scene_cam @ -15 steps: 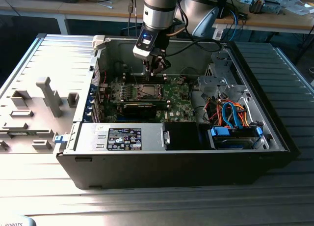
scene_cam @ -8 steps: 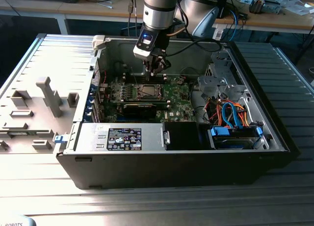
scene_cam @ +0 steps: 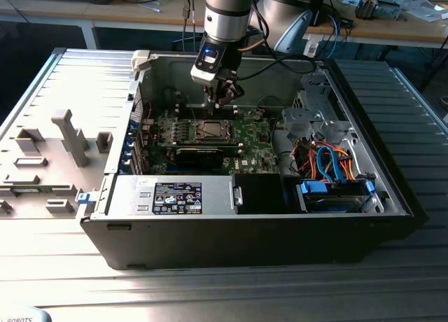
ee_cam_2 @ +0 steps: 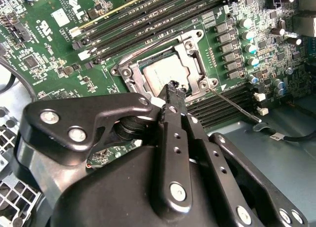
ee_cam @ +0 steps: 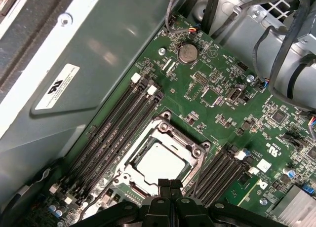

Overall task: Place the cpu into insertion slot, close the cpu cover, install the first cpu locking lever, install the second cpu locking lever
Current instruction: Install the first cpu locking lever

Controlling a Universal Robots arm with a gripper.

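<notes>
CPU (ee_cam: 159, 163): small square chip with a silver-grey lid, seated flat in the insertion slot (ee_cam_2: 127, 73) near the middle of the green motherboard (ee_cam: 217, 89).

Cover: the cpu cover (ee_cam: 148, 137), a thin metal frame, appears to lie down around the chip, whose lid shows through its window.

Lever: in the second wrist view one thin wire locking lever (ee_cam_2: 232, 103) juts from a socket corner across the memory slots (ee_cam_2: 148, 15). It looks unlatched.

Gripper: the gripper (ee_cam_2: 174, 86) has its black fingers pressed together with nothing between them. The tips sit at the socket's edge, just beside the chip. Whether they touch the frame cannot be told.

Handling, as judged:
- The chip is light, rigid and thin, with a smooth, rather slippery lid.
- Its underside and the socket's pin field are fragile.
- Hold is best taken on two opposite edges, never the faces.
- The cover is stiff sheet metal, so pressure belongs on its rim.

Views compared:
- The exterior view gives the whole open computer case (scene_cam: 84, 220), the arm reaching in, the power supply (scene_cam: 140, 196) and the orange and blue cables (scene_cam: 329, 161).
- The first wrist view adds the coin cell (ee_cam: 186, 53) and the case wall (ee_cam: 98, 54).
- The lever is clearest in the second wrist view.
</notes>
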